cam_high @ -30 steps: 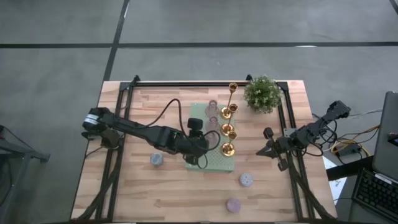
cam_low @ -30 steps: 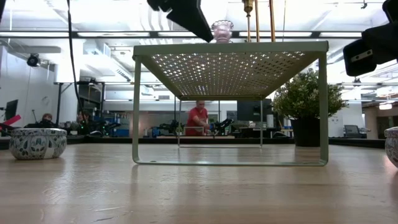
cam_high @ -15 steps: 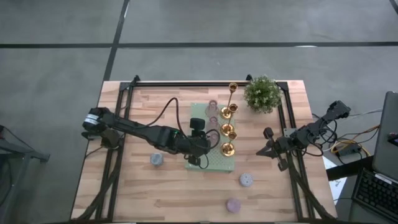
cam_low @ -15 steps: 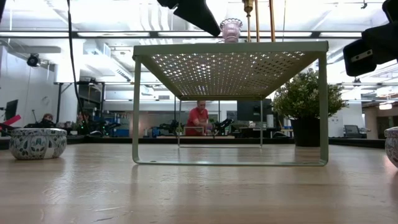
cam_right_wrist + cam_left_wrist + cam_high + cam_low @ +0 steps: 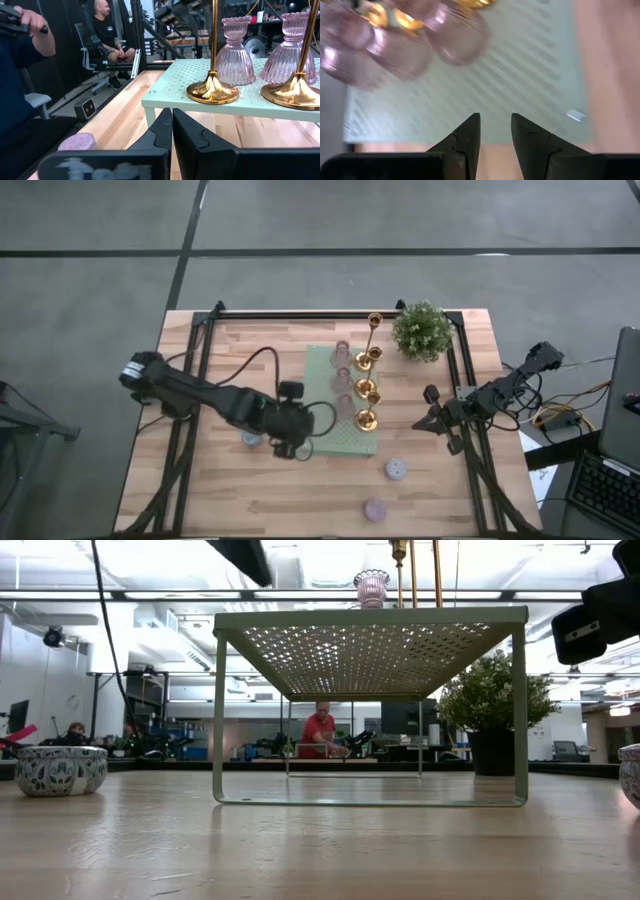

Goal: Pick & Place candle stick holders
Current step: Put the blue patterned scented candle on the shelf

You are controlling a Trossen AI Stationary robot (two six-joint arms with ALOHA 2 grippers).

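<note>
1. Three gold candle stick holders (image 5: 367,388) stand in a row along the right edge of a pale green perforated stand (image 5: 322,370), the tallest one (image 5: 374,322) at the far end, nearest the back of the table.
2. Three pink ribbed glass holders (image 5: 342,375) stand in a second row just beside the gold ones, also on the stand. In the right wrist view, a pink holder (image 5: 238,52) sits behind a gold base (image 5: 212,91).
3. Loose round holders rest on the bare wood: a blue-grey one (image 5: 250,439) near the left arm, a lavender one (image 5: 397,470) and a pink one (image 5: 375,509) toward the table's front right.
4. The left gripper (image 5: 297,448) hangs at the stand's front left corner. Its jaws stand slightly apart with nothing between them, as the left wrist view shows (image 5: 495,135).
5. The right gripper (image 5: 425,420) waits at the table's right edge, well apart from the stand, jaws pressed together and empty.
6. A green leafy potted plant (image 5: 421,330) stands at the back right corner.
7. The table (image 5: 200,490) is light wooden planks with a black frame, on a grey floor.
8. From table height, the stand shows as a raised shelf on thin legs (image 5: 372,618). Behind it lies a bright workshop, with a person in red (image 5: 321,728) seated in the distance.
9. The right wrist view shows another seated person in black (image 5: 107,30) and a dark sleeve (image 5: 20,55) close by.
</note>
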